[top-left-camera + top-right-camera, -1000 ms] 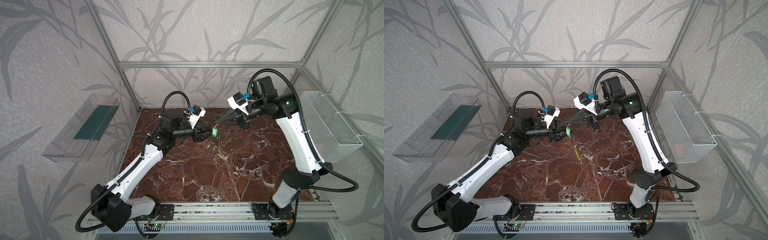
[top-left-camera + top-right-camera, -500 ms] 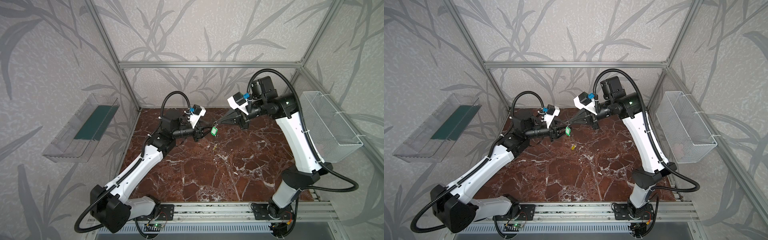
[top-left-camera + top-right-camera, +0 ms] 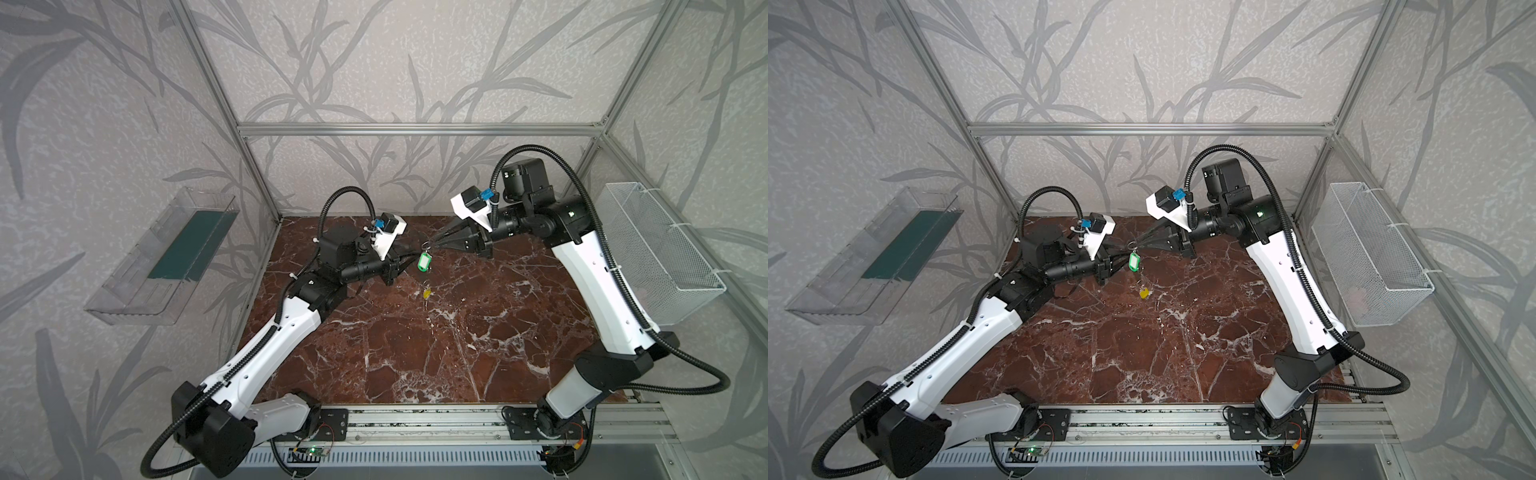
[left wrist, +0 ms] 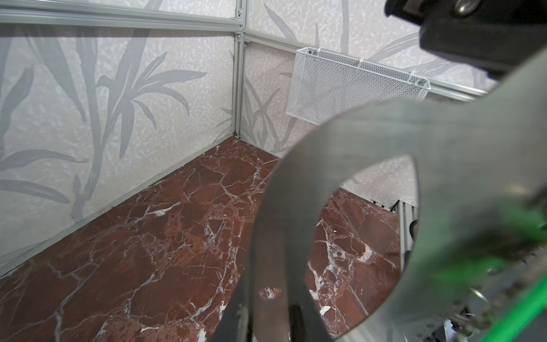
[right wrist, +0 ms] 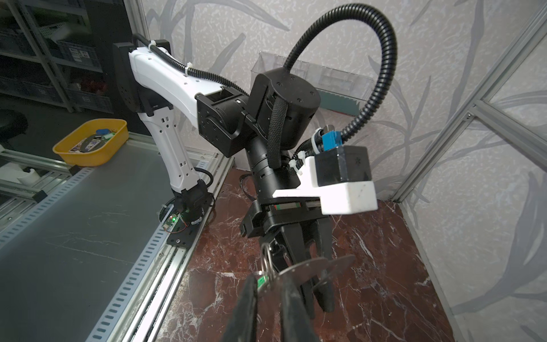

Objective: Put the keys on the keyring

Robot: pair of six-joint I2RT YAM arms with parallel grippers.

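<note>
The left gripper (image 3: 410, 259) clamps the flat grey metal keyring (image 4: 444, 142) in air, the green-tagged silvery key (image 3: 423, 262) seemingly hung on it; the right gripper (image 5: 268, 281) has its jaws slightly apart; the yellow-tagged key (image 3: 426, 293) hangs below the keyring, above the red marble table (image 3: 457, 332)

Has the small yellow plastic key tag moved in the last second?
Yes. The small yellow plastic key tag shifted toward the back wall, judged against white veins in the red-brown marble tabletop.

No legible text anywhere
</note>
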